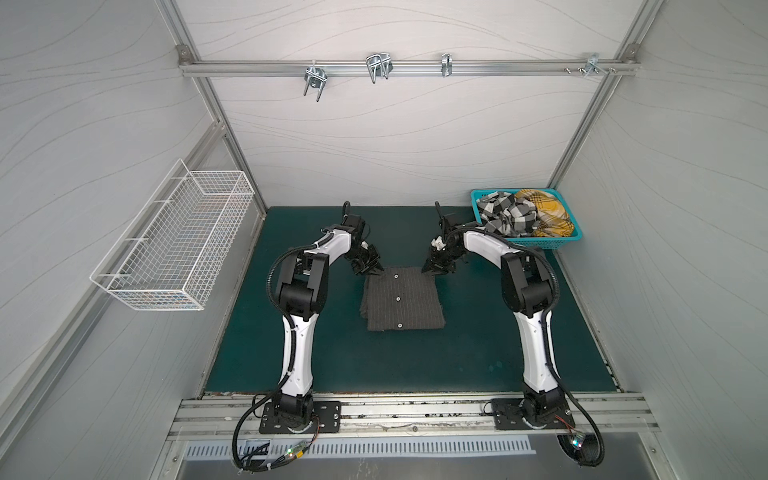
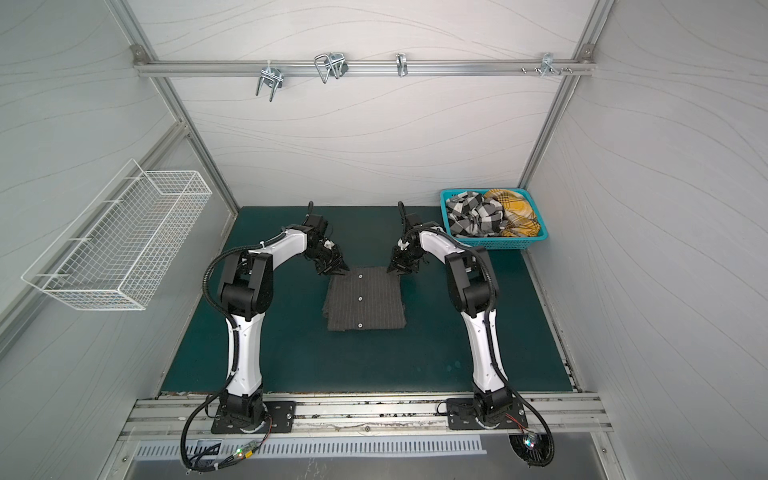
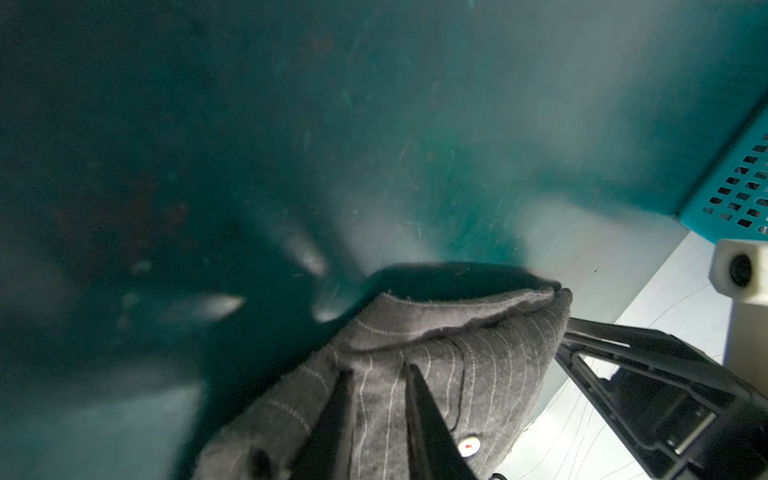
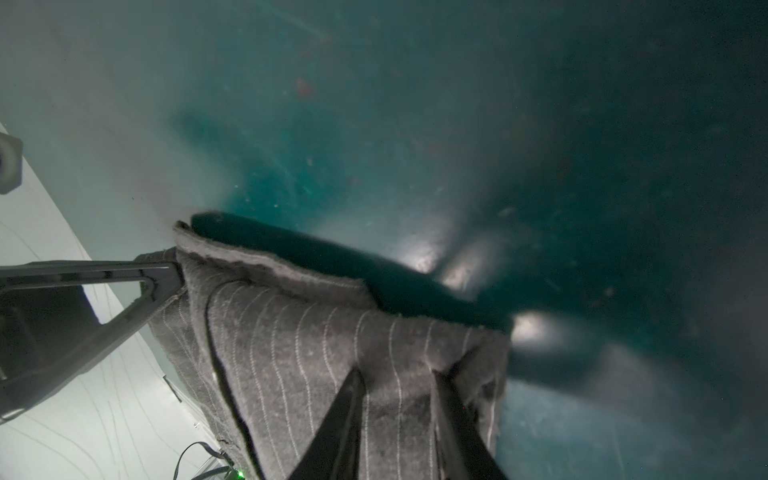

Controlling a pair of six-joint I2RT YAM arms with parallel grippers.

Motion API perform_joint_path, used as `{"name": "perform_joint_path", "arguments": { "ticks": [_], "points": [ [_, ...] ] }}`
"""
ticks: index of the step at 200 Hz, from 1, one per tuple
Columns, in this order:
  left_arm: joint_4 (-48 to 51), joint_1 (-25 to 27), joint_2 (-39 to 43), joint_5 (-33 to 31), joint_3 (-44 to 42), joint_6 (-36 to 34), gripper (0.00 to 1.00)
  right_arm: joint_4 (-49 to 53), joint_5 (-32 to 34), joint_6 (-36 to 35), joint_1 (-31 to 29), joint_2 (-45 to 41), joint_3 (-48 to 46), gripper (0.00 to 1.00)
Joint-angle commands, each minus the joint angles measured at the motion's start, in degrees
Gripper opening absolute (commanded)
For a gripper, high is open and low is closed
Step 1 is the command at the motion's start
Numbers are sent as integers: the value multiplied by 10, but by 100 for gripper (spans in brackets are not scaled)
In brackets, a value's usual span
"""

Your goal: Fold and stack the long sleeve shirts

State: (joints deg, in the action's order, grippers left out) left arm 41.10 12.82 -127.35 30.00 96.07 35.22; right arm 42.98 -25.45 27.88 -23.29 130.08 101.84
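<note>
grey pinstripe shirt [image 1: 401,299]: folded into a near-square pad at the middle of the tabletop [image 1: 332,353], buttons facing up, far edge raised slightly off the surface.
left claw [image 1: 373,273]: clenched on the pad's far left corner; the wrist view shows cloth pinched between its fingers [image 3: 340,415].
right claw [image 1: 431,271]: clenched on the far right corner in the same way.
handling: soft, light and limp. it will likely sag between the two grips, and the layers may slide apart, so pinch through every layer at the corners.
other shirts: checked shirt [image 1: 505,216] and yellow plaid shirt [image 1: 548,212] lie crumpled in the teal basket [image 1: 536,243] at the far right corner.
open room: wide bare tabletop toward the near and left edges; the basket crowds the right arm.
</note>
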Motion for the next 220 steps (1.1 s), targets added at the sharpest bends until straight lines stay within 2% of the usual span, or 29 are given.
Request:
{"name": "perform_joint_path", "arguments": {
  "ticks": [1,51,94,101,121,133,156,177,200,220],
  "points": [
    [20,0,-8,-14,-6,-17,22,26,-8,-23,2,9,-2,30],
    [-23,7,81,2,-122,-2,23,0,-23,-10,-20,-56,-94,30],
    [30,2,178,-22,-107,-19,54,20,23,16,-27,-130,-129,32],
    [39,0,198,-24,-107,-21,57,26,33,16,-27,-147,-131,35],
    [52,-8,265,-23,-134,-21,60,32,48,13,-29,-200,-154,48],
    [53,-8,312,-22,-171,-21,61,38,54,8,-31,-228,-176,53],
    [30,-10,408,-1,-285,-7,68,47,57,-5,-45,-283,-235,55],
    [-2,-10,477,18,-382,-1,83,47,63,-10,-72,-328,-296,55],
    [-81,-10,529,44,-473,33,94,46,60,-1,-103,-352,-350,55],
    [-174,-10,553,33,-548,78,97,24,58,20,-122,-364,-390,55]
  ]
}}
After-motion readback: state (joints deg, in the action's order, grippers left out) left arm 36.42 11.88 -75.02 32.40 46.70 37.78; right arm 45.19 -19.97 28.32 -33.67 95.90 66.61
